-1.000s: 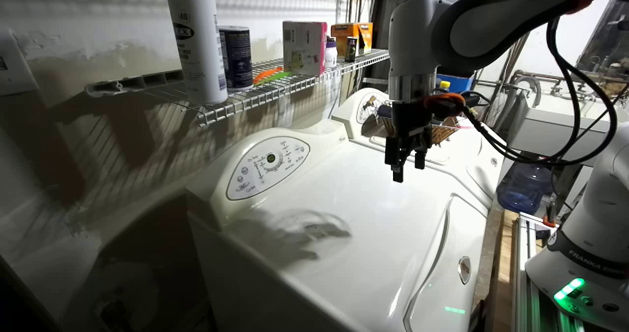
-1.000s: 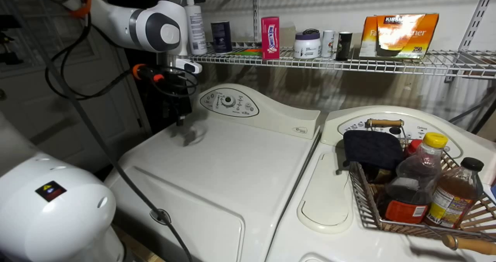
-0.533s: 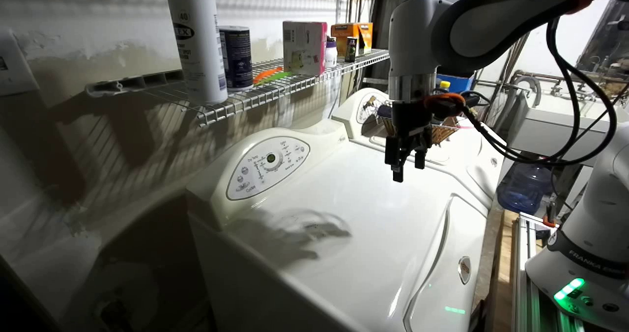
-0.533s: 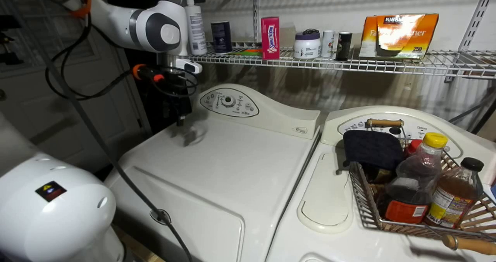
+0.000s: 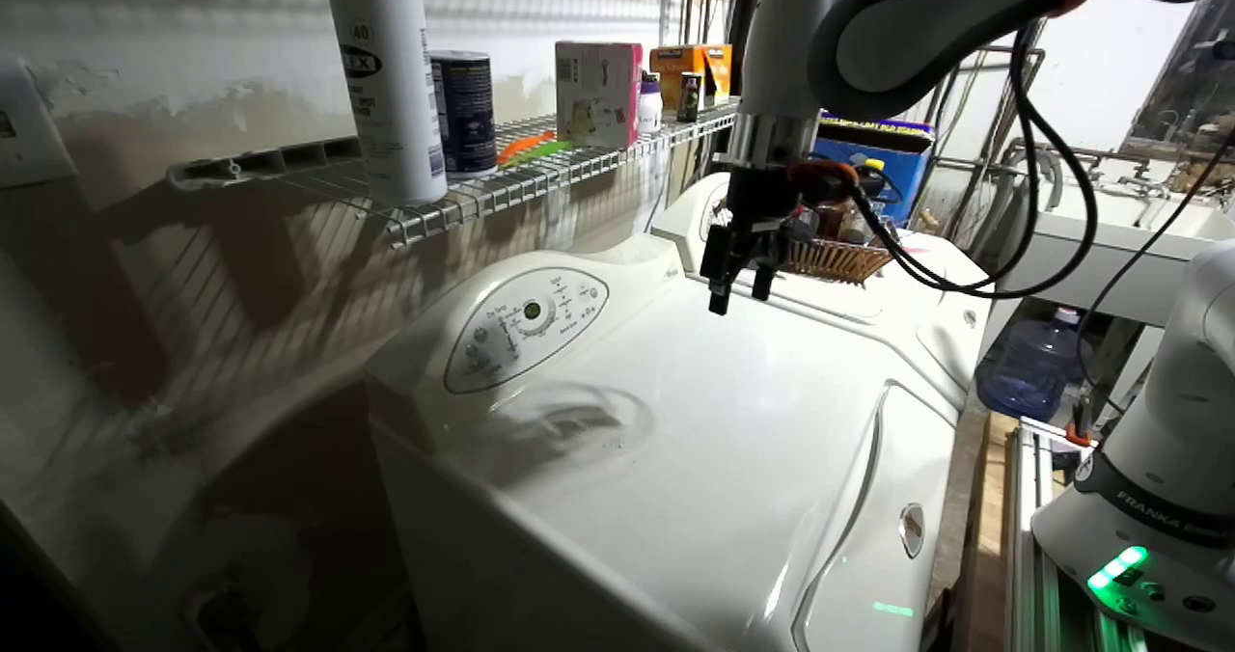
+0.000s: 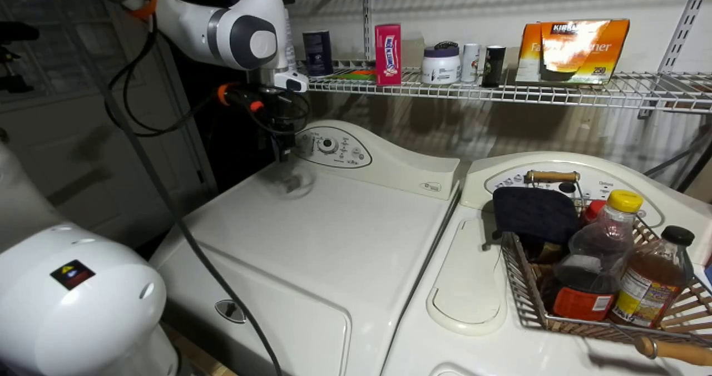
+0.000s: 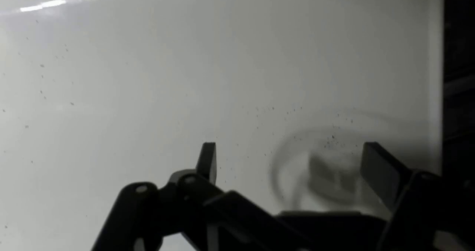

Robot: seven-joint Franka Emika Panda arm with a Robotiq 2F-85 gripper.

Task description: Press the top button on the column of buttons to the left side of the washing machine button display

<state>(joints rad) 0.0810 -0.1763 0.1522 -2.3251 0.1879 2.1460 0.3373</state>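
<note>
The washing machine [image 5: 714, 440] is large and glossy white; its flat top [image 6: 334, 226] fills most of the wrist view [image 7: 148, 76]. The button display [image 5: 532, 343] is an oval panel on the raised back console, with a round dial and grey marks. Its left column of buttons [image 5: 473, 350] lies in shadow. The display [image 6: 347, 149] has its left end partly hidden behind my gripper in an exterior view. My gripper [image 5: 741, 299] is open and empty, pointing down above the machine's top, apart from the display. In the wrist view the gripper's fingers [image 7: 289, 150] stand wide apart.
A wire shelf [image 6: 400, 89] with a spray bottle, boxes and jars runs above the console. A second white machine [image 6: 461, 270] stands alongside, bearing a basket [image 6: 525, 287] of bottles. Black cables [image 5: 1023, 150] hang from the arm.
My gripper has moved toward the console and slightly up, closer to the display. Its shadow has shifted onto the display's left end. The fingers stay open.
</note>
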